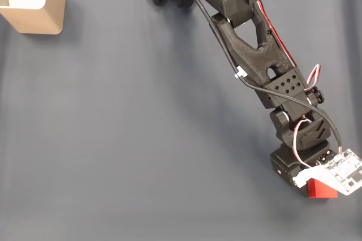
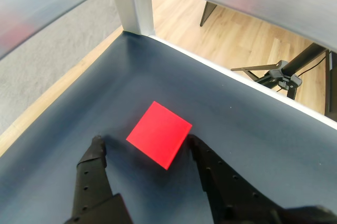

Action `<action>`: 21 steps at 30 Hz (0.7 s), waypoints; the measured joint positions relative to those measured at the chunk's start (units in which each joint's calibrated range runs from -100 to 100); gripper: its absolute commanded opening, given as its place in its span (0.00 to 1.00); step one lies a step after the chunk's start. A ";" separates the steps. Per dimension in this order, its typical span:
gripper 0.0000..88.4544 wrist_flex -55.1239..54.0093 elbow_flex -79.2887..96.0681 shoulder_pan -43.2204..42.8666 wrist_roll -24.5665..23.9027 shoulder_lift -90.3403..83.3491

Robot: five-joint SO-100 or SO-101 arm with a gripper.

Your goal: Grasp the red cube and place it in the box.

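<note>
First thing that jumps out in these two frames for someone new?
The red cube, bright against the dark blue mat: in the wrist view it lies between the open gripper fingers, the right fingertip close to its corner. In the fixed view the black arm stretches diagonally to the lower right, where the cube peeks out beneath it. The box sits far off in the upper left corner.

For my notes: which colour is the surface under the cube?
Dark blue-grey, plain; the table shows best around the red cube in the wrist view.
</note>
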 measured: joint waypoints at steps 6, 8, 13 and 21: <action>0.41 0.00 -1.90 0.00 -0.63 0.00; 0.41 0.00 -2.08 0.00 -0.83 0.00; 0.40 0.00 -2.08 -0.37 -0.98 0.00; 0.40 0.00 -2.26 -1.56 -1.17 0.00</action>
